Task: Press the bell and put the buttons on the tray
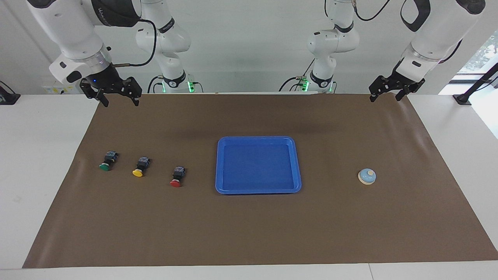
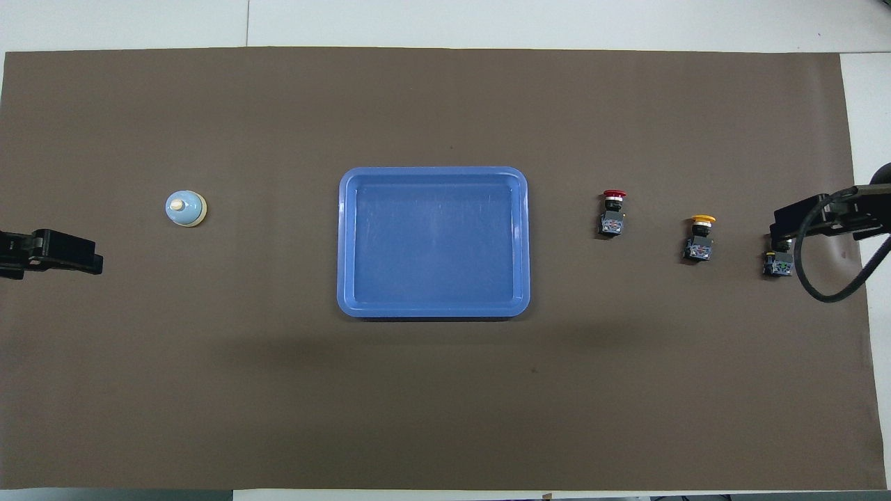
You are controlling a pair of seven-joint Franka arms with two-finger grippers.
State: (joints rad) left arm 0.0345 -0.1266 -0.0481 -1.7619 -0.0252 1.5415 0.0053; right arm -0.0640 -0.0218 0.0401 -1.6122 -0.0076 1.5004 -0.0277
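The light-blue bell (image 1: 367, 176) (image 2: 186, 208) stands on the brown mat toward the left arm's end. The blue tray (image 1: 258, 165) (image 2: 433, 241) lies empty at mid-table. Toward the right arm's end, the red button (image 1: 177, 176) (image 2: 612, 212), yellow button (image 1: 140, 167) (image 2: 699, 238) and green button (image 1: 107, 161) (image 2: 777, 264) lie in a row. My left gripper (image 1: 385, 99) (image 2: 69, 252) hangs open and empty above the mat's end beyond the bell. My right gripper (image 1: 120, 102) (image 2: 800, 217) also hangs open and empty. From overhead it covers the green button's cap.
The brown mat (image 1: 249, 233) covers most of the white table (image 1: 42, 163). A black cable (image 2: 828, 292) loops down from the right wrist. Nothing else stands on the mat.
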